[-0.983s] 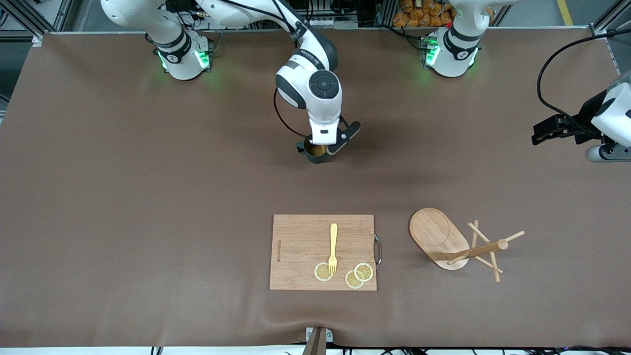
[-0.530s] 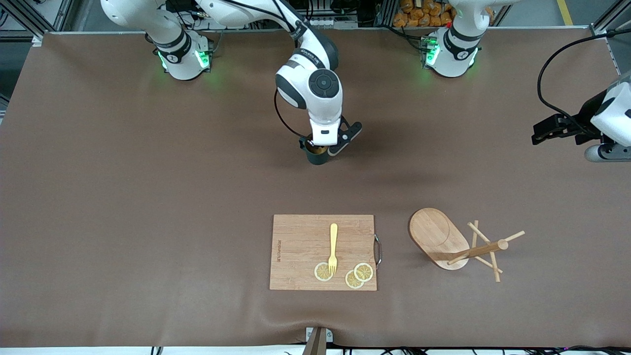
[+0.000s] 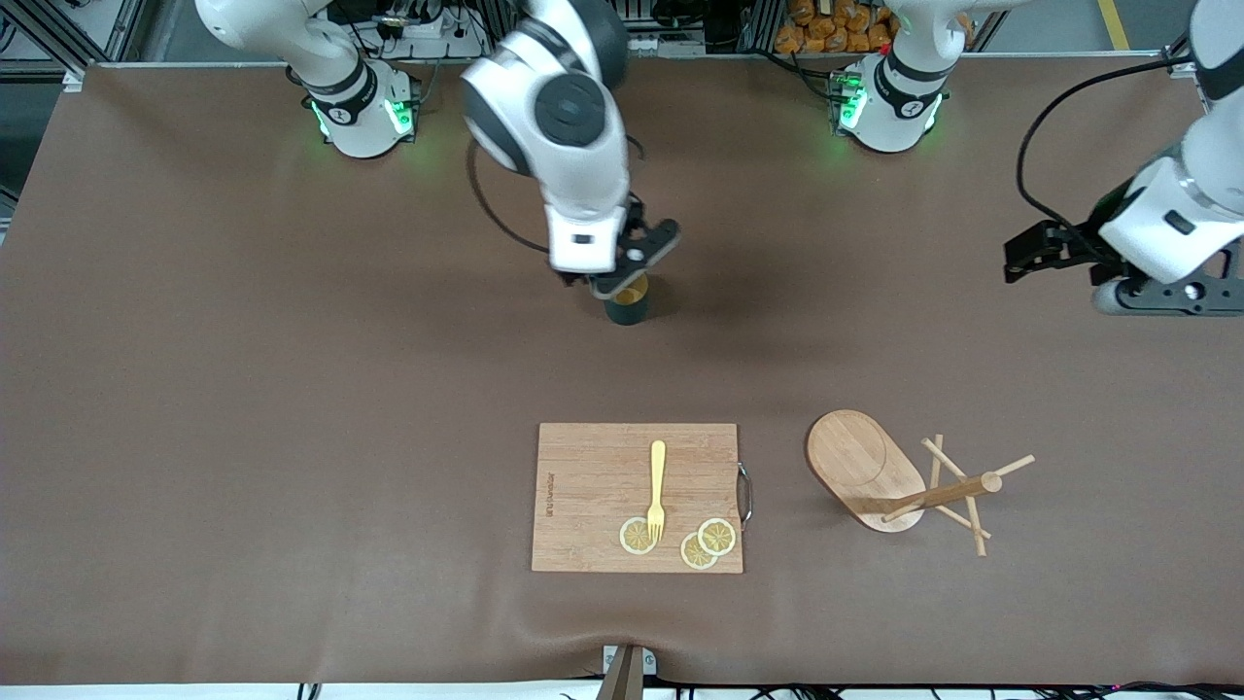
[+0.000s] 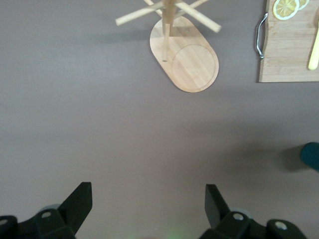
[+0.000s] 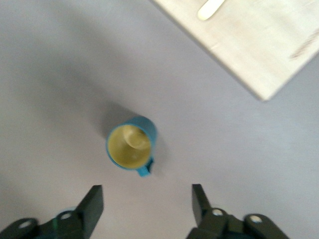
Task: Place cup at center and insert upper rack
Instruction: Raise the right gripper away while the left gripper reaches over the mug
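Observation:
The dark teal cup [image 3: 629, 305] stands upright on the brown table cover near the middle, free of any grip; its yellowish inside and small handle show in the right wrist view [image 5: 130, 145]. My right gripper [image 3: 614, 283] hangs well above it, open [image 5: 147, 191], with nothing between the fingers. The bamboo upper rack [image 3: 865, 465] stands upright toward the left arm's end, its pegs [image 3: 948, 496] sticking out sideways. My left gripper [image 3: 1161, 297] hovers open [image 4: 148, 188] over bare table, apart from the rack [image 4: 192, 59].
A wooden cutting board [image 3: 593, 486] lies nearer to the front camera than the cup, with a yellow fork [image 3: 657, 481] and lemon slices [image 3: 708, 541] on it. The board has a metal handle [image 3: 745, 494] on the rack's side.
My right gripper opened, let go of the cup and rose above it. The left arm shifted a little toward the table's middle.

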### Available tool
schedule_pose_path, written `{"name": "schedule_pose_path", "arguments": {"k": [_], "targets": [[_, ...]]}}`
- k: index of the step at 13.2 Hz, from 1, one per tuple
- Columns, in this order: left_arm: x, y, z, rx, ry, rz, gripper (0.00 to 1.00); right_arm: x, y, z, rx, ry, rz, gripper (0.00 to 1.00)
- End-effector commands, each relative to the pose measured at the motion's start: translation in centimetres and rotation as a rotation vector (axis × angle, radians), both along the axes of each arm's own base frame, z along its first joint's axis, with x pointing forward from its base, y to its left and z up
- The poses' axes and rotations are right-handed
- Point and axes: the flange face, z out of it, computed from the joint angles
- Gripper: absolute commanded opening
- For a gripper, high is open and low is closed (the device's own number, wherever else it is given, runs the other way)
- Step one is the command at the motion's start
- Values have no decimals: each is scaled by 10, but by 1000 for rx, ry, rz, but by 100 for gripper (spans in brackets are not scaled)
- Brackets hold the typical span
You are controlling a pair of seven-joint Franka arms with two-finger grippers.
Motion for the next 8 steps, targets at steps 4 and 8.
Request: {"name": "schedule_pose_path", "arguments": {"k": [4,8], "targets": [[-15,-92,-1,17,-11,174,100,86,-241,105,32,-50,-52,100],[-32,-180,-23,35,-19,383,100,92,-380,141,23,-52,-253,100]]}}
